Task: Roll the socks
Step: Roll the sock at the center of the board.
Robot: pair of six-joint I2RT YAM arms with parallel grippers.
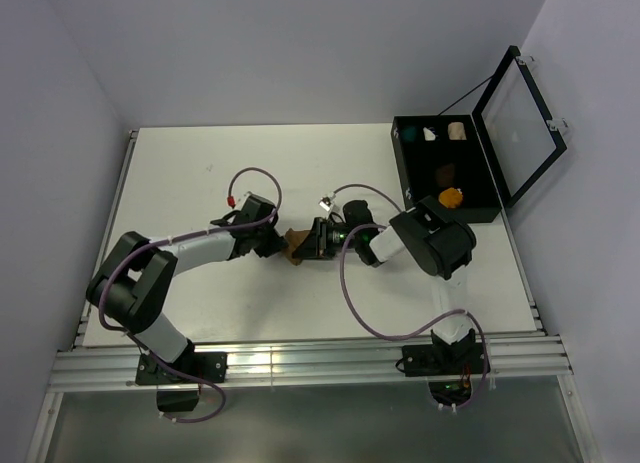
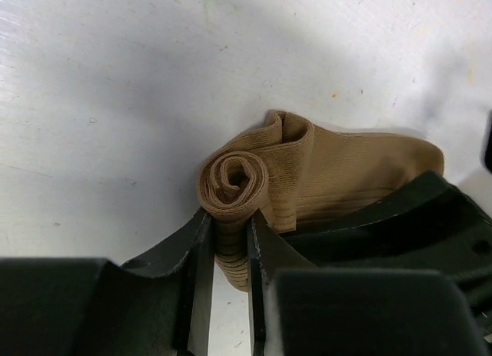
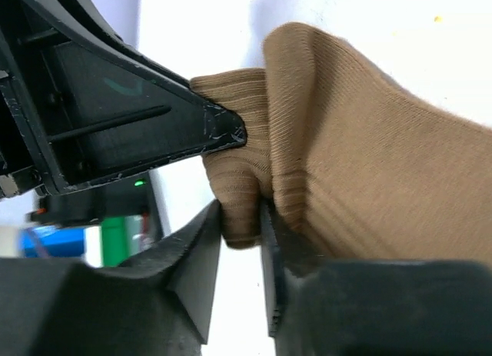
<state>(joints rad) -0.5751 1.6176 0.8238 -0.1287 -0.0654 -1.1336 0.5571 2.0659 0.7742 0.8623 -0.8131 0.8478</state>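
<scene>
The plain tan sock [image 1: 296,245] lies on the white table between my two grippers, partly rolled. In the left wrist view its rolled end [image 2: 233,183] forms a spiral, and my left gripper [image 2: 230,241] is shut on that roll. In the right wrist view my right gripper [image 3: 241,225] is slightly open around a fold of the same tan sock [image 3: 346,156], with the left gripper's finger [image 3: 207,129] touching it from the upper left. The dark brown sock [image 1: 446,171] and the mustard-orange sock [image 1: 451,196] lie in the black case [image 1: 403,168].
The open black case stands at the table's back right, lid [image 1: 520,108] raised. Its far row holds small teal [image 1: 409,135], white [image 1: 430,134] and cream [image 1: 457,130] bundles. The two grippers meet close together at mid-table.
</scene>
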